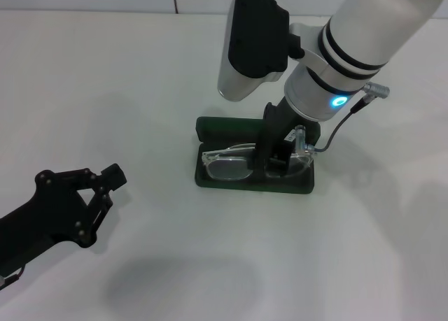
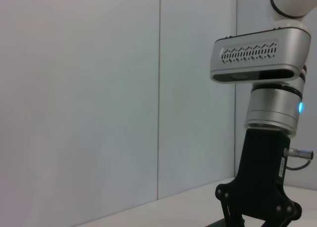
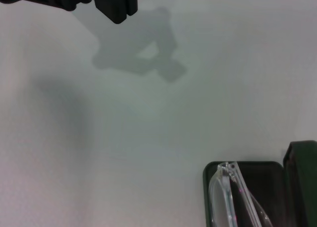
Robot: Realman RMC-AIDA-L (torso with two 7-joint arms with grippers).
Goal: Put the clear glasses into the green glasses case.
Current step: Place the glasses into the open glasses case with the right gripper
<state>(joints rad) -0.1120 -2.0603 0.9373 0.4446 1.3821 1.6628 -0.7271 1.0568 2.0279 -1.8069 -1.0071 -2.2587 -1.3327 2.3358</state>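
Head view: one green glasses case [image 1: 210, 130] lies open on the white table [image 1: 105, 90]. One pair of clear glasses [image 1: 225, 162] rests inside its tray. The right gripper [image 1: 275, 161] stands directly over the case, fingers down at the glasses' middle; whether it grips them cannot be told. The left gripper [image 1: 105, 184] hovers well apart from the case, fingers closed, holding nothing.

Left wrist view: the right arm [image 2: 270, 118] rises above the case's edge, before a wall.

Right wrist view: one case [image 3: 297, 187], glasses [image 3: 228, 197] inside.
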